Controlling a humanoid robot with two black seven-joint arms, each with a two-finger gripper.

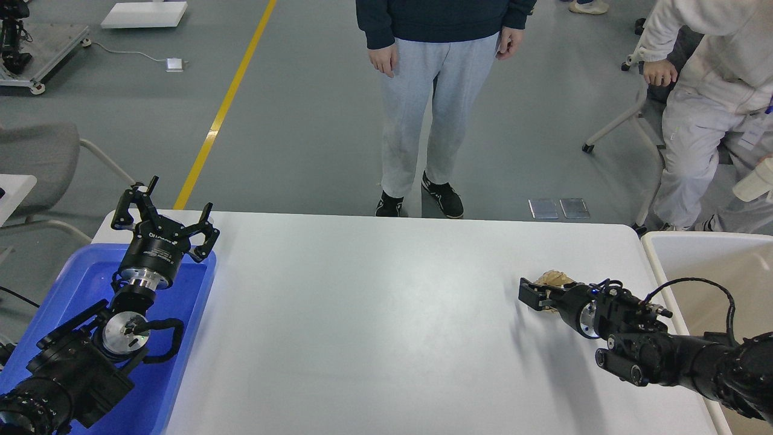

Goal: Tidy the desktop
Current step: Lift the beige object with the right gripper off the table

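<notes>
The near left corner is being filled by the left arm, which is being held above the blue tray (72, 284) at the left edge of the desktop (374, 326). The left gripper (164, 212) is being held over the far end of that tray with its fingers (205, 232) spread well apart and nothing between them.

At the near right, the right arm is being extended from the right edge toward the middle of the scene, low over the desktop. The right gripper (539, 295) is being lowered toward a small crumpled tan object (554, 278), which is lying on the desktop near its right side. The fingers are being seen dark and nearly end-on, with the tan object showing just behind and between them; whether they are clamped on it cannot be told.

The desktop itself, wide and white with rounded corners, is being spanned between the tray on the left and a beige-white bin (667, 244) just beside its right edge.

Farther off, beyond the far edge of the desktop, a person in grey trousers (423, 109) is being seen standing on the grey floor. At the far right, a second person in white clothing (706, 103) is being seen beside a chair. A yellow floor line (226, 106) is being seen at the far left.
</notes>
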